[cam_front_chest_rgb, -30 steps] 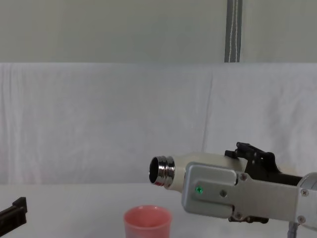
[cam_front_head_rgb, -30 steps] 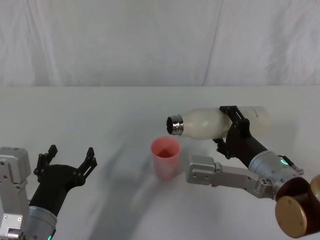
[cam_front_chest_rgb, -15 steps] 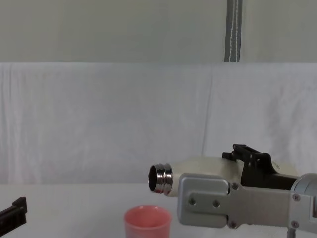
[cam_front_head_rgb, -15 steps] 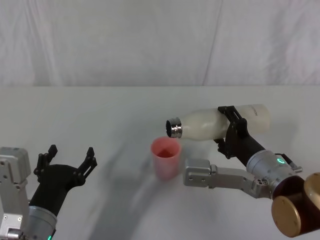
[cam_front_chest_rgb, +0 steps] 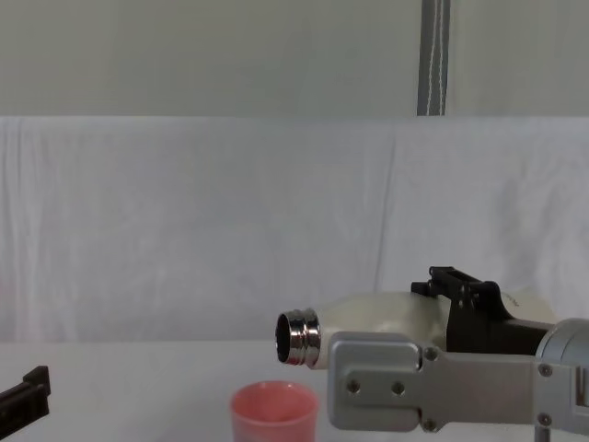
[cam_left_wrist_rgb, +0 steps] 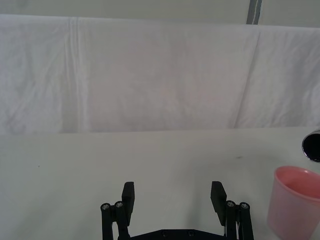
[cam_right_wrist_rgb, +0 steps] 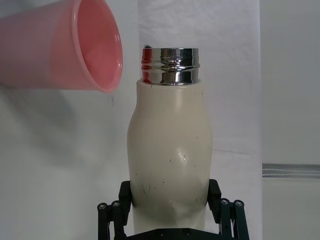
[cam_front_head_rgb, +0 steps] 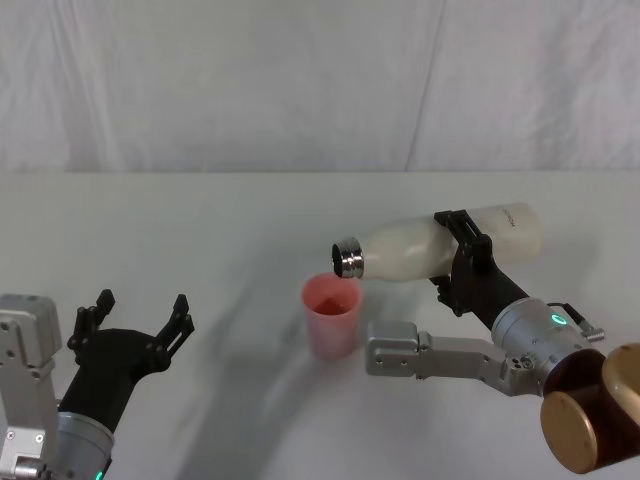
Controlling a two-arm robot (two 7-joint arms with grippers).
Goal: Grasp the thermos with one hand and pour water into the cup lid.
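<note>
Right tool (cam_front_head_rgb: pixel 462 262) clamps tilted thermos (cam_front_head_rgb: pixel 425 247) above cup lid (cam_front_head_rgb: pixel 331 316).

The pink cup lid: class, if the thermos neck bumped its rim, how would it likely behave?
The cup lid looks thin-walled and apparently empty, so probably light and would slide. It stands upright, unheld, taller than wide, so it might tip. The thermos neck hovers above its rim.

text: none legible | thermos (cam_front_head_rgb: pixel 420 248): small dark mark seen near its base, too small to be read | labels, numbers: none seen
</note>
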